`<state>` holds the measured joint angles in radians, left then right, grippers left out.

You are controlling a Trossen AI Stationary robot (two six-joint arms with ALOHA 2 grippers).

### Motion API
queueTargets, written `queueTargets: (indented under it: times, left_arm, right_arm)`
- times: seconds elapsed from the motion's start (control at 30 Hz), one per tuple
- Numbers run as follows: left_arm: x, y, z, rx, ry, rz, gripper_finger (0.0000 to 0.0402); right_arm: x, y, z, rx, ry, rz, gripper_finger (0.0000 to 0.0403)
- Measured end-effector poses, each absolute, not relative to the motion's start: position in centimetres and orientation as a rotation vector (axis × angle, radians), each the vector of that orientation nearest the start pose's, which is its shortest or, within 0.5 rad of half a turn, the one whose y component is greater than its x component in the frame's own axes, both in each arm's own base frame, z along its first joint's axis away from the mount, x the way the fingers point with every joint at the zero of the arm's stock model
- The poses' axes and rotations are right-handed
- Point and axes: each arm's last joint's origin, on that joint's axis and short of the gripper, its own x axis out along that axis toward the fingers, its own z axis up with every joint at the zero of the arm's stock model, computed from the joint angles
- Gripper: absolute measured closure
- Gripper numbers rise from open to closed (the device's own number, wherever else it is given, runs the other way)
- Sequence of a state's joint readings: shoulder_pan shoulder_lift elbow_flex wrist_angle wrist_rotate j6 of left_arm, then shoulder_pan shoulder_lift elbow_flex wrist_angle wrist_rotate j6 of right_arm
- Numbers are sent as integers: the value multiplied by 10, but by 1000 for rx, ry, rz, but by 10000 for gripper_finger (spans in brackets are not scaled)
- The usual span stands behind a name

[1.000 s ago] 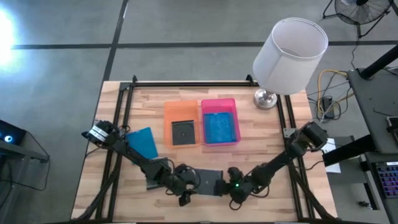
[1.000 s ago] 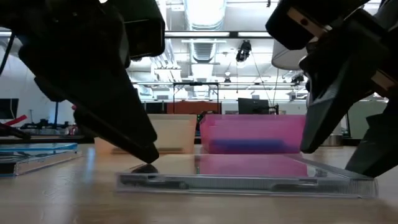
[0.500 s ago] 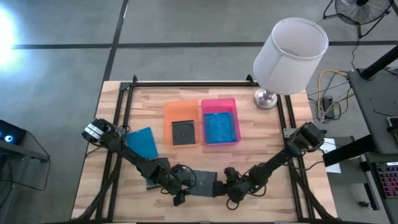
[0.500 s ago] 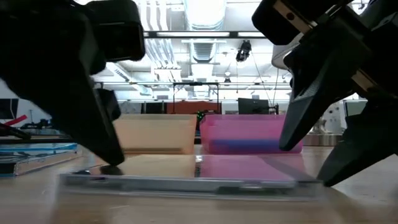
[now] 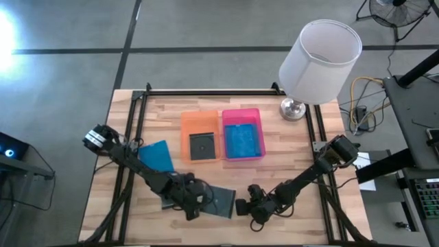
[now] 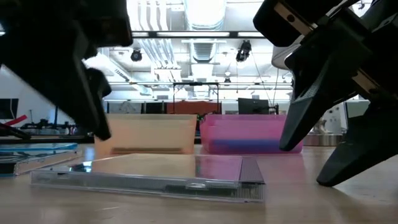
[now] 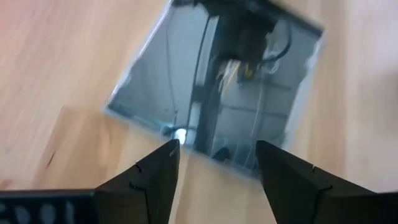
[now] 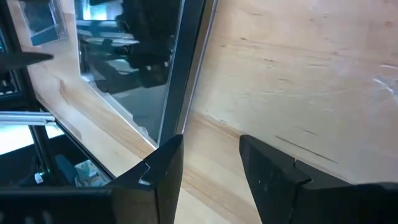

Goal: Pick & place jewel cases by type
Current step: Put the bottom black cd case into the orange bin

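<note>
The left gripper [image 5: 194, 206] hovered with fingers spread, empty, over the dark jewel case [image 5: 218, 201] lying flat on the surface [image 5: 288, 147]. The right gripper [image 5: 244, 206], fingers parted and empty, sat just beside it. Gripping an edge likely came next.

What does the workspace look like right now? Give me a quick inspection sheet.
Surface: wooden table in a black frame, bare apart from the items below.
Job's things: dark jewel case flat at the near edge between the arms; blue jewel case left of the trays, a second dark case beside it; dark case in the orange tray; blue case in the pink tray.
Clutter: lamp with white shade at the far right corner.
Grippers: left gripper open at the dark case's left edge; right gripper open beside its right edge; neither holds it.
Cables: yellow cable on the floor, off the table.
Surroundings: fan on the floor; lab room behind.
</note>
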<state>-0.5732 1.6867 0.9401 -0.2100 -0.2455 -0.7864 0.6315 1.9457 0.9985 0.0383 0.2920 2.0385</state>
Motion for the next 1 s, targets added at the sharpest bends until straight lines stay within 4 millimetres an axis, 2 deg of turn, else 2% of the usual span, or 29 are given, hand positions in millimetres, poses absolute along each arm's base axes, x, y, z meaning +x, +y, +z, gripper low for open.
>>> queueTargets:
  times: [0.17, 0.47, 0.73, 0.83, 1.0]
  left_arm:
    - [278, -171, 148, -331, 1016, 50, 207]
    - [286, -172, 139, -363, 1024, 6, 207]
    - [289, -174, 133, -372, 1030, -3, 207]
    - [289, -175, 129, -372, 1038, -2, 207]
    - [290, -175, 125, -377, 1048, -5, 207]
  right_arm:
    - [303, 208, 110, 1493, 766, -588, 243]
    - [317, 196, 107, 1497, 765, -570, 243]
    - [325, 197, 93, 1548, 750, -543, 243]
    - [326, 196, 93, 1549, 733, -542, 243]
    - [326, 195, 106, 1512, 685, -502, 243]
